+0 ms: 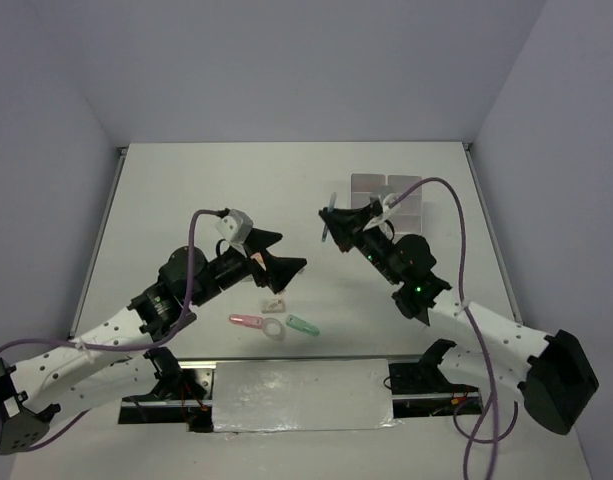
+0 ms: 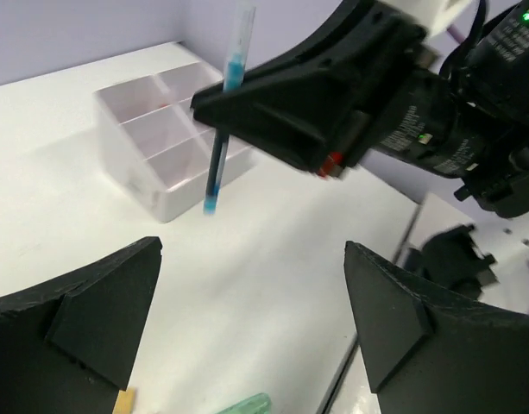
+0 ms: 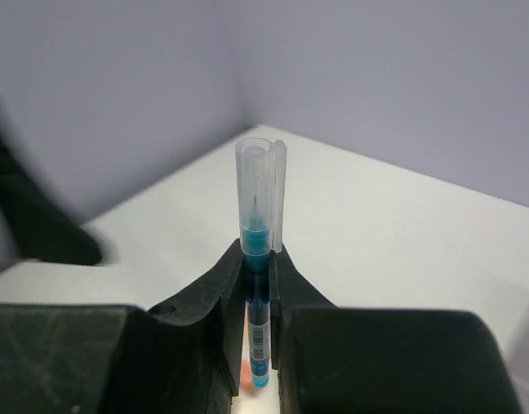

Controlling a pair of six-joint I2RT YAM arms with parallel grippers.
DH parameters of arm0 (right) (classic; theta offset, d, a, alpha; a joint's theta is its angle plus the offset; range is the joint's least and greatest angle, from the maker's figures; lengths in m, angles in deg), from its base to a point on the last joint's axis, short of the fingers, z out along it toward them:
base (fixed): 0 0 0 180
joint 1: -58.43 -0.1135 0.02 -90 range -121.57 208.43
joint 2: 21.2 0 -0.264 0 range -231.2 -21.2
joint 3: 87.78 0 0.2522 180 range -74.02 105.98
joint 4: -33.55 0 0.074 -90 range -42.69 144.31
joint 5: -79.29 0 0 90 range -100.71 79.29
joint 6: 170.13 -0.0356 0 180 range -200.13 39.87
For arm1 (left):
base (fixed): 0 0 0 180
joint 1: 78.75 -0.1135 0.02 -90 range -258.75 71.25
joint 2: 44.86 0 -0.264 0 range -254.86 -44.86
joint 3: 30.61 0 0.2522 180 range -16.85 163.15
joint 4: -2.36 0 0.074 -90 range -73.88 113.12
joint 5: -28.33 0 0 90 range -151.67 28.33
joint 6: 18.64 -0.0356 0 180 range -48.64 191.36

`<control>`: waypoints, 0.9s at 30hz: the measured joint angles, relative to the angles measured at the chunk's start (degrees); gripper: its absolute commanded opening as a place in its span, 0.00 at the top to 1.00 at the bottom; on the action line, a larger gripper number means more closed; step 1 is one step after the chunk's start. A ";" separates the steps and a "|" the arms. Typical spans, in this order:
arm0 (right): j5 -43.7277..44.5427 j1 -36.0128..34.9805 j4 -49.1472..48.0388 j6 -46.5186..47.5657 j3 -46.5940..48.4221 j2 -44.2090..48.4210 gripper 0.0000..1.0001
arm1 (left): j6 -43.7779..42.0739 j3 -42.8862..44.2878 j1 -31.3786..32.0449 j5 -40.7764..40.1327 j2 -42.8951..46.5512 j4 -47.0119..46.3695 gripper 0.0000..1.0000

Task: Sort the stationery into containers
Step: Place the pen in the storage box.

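My right gripper [image 1: 338, 222] is shut on a thin blue pen [image 1: 327, 229] with a clear cap and holds it upright above the table, left of the white compartment block [image 1: 388, 199]. In the right wrist view the pen [image 3: 261, 207] stands clamped between the fingers [image 3: 214, 293]. My left gripper [image 1: 289, 268] is open and empty, hovering over the loose items. The left wrist view shows the pen [image 2: 219, 147], the block [image 2: 152, 138] behind it and the green piece [image 2: 247, 404]. On the table lie a pink highlighter [image 1: 245, 321], a clear ring [image 1: 273, 329], a green piece [image 1: 302, 325] and a small white piece [image 1: 275, 303].
A silver plate [image 1: 301, 393] lies at the near edge between the arm bases. The right arm's cable [image 1: 456, 230] loops over the right side. Grey walls close in the table on three sides.
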State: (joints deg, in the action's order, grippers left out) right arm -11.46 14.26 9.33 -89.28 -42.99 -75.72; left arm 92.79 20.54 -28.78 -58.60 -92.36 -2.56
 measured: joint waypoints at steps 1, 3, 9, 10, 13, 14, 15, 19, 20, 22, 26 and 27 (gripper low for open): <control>0.52 2.40 -1.42 1.62 0.07 -1.44 1.00 | 0.11 1.05 0.00 -2.21 0.33 2.49 0.01; 0.24 8.79 -3.56 4.17 0.57 -7.32 1.00 | 0.44 2.60 0.00 -6.34 1.22 6.62 0.01; -5.73 22.32 -10.47 8.13 4.26 -24.28 1.00 | 1.88 2.38 0.00 -13.55 6.23 15.15 0.01; -7.43 24.46 -11.93 8.17 4.72 -26.12 1.00 | 2.21 1.70 0.00 -13.94 7.32 15.78 0.01; -11.21 28.76 -14.64 7.96 6.32 -29.20 1.00 | 2.75 0.00 0.07 -14.21 9.25 16.61 0.01; -12.26 29.42 -15.12 8.26 7.34 -29.79 1.00 | 2.78 -0.35 0.09 -14.21 9.25 16.74 0.01; -13.22 29.75 -15.32 8.74 8.68 -30.25 1.00 | 2.78 -0.44 0.11 -14.19 9.11 17.05 0.01; -15.58 30.10 -16.50 11.06 13.77 -32.09 1.00 | 2.73 -0.44 0.20 -13.62 6.86 16.96 0.01; -16.11 30.18 -17.03 11.74 14.97 -33.00 1.00 | 2.73 -0.44 0.20 -13.22 5.99 16.96 0.01; -16.68 30.53 -17.79 12.90 17.00 -35.04 1.00 | 2.71 -0.44 0.20 -12.39 4.61 16.96 0.01; -17.14 31.82 -17.73 14.51 19.41 -39.41 1.00 | 2.60 -0.44 0.20 -11.08 3.72 16.92 0.01; -17.20 32.15 -17.68 14.80 19.65 -40.39 1.00 | 2.56 -0.44 0.20 -10.91 3.72 16.87 0.01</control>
State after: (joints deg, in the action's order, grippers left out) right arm -28.66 46.42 -8.35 -74.48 -23.34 -116.11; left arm 95.35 20.10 -28.58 -69.50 -88.65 14.32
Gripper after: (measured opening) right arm 0.173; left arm 0.993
